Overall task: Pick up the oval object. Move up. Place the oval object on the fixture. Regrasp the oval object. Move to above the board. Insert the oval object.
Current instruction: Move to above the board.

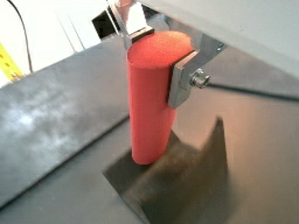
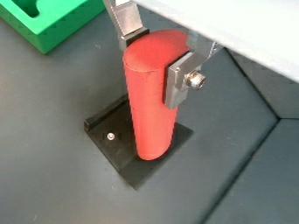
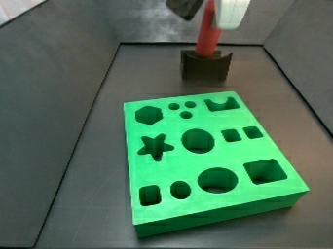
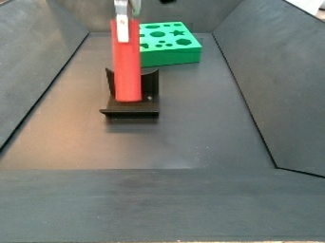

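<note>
The oval object (image 2: pixel 155 96) stands upright, its lower end in the fixture (image 4: pixel 131 101), which sits on the dark surface (image 4: pixel 191 123). The gripper (image 2: pixel 158 54) hangs above, jaws clenched on the peg's upper end; silver fingers (image 1: pixel 184 77) press its sides in both wrist views. The board (image 3: pixel 208 159) lies well apart, its cut-out holes empty.

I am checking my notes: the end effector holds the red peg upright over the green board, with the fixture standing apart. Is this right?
Not quite. The end effector holds the red peg upright at the fixture, not over the green board, which lies apart, as a side view shows.
</note>
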Controlling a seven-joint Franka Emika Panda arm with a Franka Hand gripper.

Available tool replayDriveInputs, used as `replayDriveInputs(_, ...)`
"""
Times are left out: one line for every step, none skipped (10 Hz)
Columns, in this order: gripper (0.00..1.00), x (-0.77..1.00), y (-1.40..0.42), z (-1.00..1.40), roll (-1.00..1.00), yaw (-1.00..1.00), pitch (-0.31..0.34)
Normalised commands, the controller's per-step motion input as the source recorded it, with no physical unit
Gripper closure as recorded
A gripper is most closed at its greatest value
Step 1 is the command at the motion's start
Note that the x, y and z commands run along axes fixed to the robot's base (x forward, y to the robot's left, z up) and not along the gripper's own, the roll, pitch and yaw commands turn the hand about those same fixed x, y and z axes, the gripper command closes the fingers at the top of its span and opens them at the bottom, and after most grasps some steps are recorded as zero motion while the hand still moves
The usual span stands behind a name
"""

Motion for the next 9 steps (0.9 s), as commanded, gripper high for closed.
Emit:
replayDriveInputs(1.00,0.03,0.07,1.00,0.06,0.04,-0.090)
replayDriveInputs(1.00,0.03,0.07,1.00,0.04,0.01,-0.071)
replayDriveInputs(1.00,0.03,0.06,1.00,0.00,-0.03,-0.017)
replayDriveInputs(1.00,0.02,0.06,1.00,-0.01,-0.04,0.003)
replayDriveInputs(1.00,0.02,0.06,1.00,-0.03,-0.05,0.038)
replayDriveInputs(1.00,0.02,0.05,1.00,-0.06,-0.05,0.076)
replayDriveInputs(1.00,0.02,0.04,1.00,-0.07,-0.04,0.117)
replayDriveInputs(1.00,0.02,0.04,1.00,-0.08,-0.03,0.130)
replayDriveInputs(1.00,0.03,0.03,1.00,-0.09,-0.02,0.155)
